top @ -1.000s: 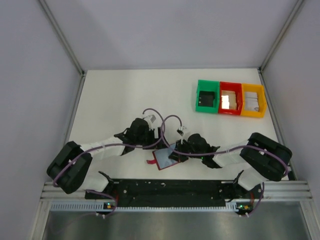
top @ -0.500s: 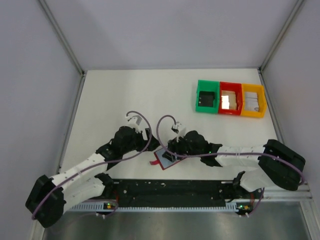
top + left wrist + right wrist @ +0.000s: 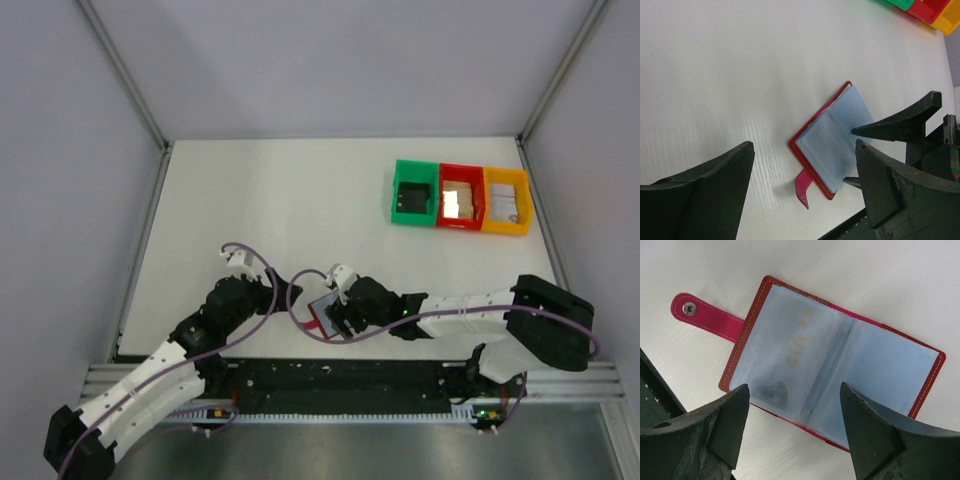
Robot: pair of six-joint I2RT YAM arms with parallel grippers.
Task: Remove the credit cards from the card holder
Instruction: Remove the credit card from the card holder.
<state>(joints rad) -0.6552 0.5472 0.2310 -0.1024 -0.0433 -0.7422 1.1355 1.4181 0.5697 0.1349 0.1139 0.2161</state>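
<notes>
The card holder [image 3: 830, 365] lies flat on the white table, spread open, its pale blue plastic sleeves facing up and its snap tab [image 3: 700, 314] sticking out to one side. A credit card [image 3: 785, 357] with faint yellowish lettering shows through one sleeve. My right gripper [image 3: 795, 412] hovers open just above the holder, touching nothing. In the top view the right gripper [image 3: 337, 318] covers part of the holder [image 3: 322, 306]. My left gripper [image 3: 802, 172] is open and empty, a short way left of the holder [image 3: 832, 147]; in the top view the left gripper [image 3: 262, 296] sits beside it.
Green [image 3: 413, 192], red [image 3: 460, 196] and yellow [image 3: 505, 200] bins stand in a row at the back right, each with a flat card-like piece inside. The black rail [image 3: 340, 375] of the arm bases runs along the near edge, close to the holder.
My right gripper has opened and let go of the holder, which now lies open on the table. The left arm has pulled back toward the near left.
</notes>
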